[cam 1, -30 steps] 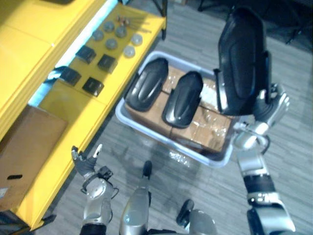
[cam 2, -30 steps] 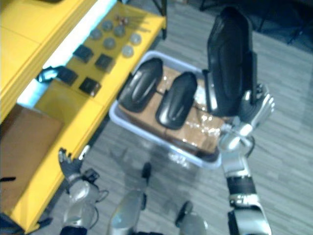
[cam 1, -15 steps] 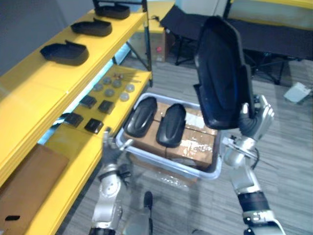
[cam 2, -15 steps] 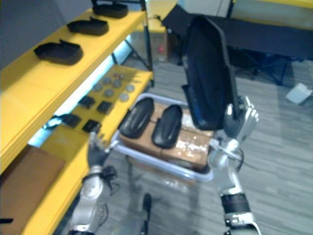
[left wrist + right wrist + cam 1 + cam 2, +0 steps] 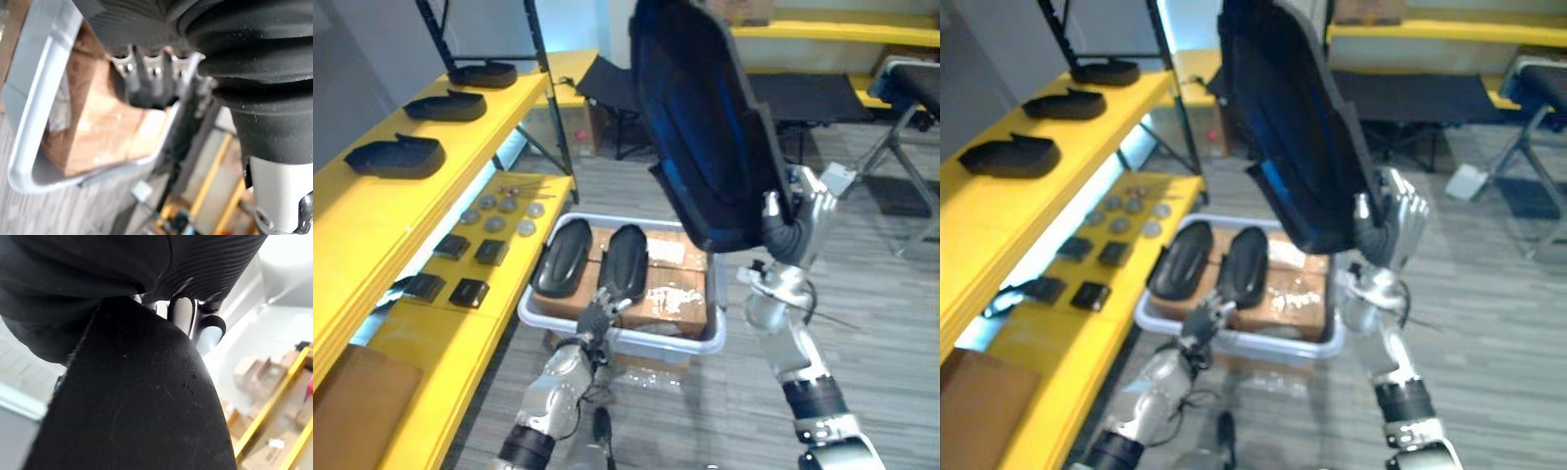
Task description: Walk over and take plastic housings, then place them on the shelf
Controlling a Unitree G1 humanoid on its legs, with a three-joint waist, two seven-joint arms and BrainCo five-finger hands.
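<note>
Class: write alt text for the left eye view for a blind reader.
The right robot hand holds a large black plastic housing upright near a grey bin where two more housings lie on cardboard boxes. The open left robot hand is at the bin's near rim; yellow shelves on the left carry three housings.

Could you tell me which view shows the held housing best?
Left eye view: nearly the whole housing, gripped low by the right hand. The right eye view shows similar; the right wrist view, its surface close up.
</note>
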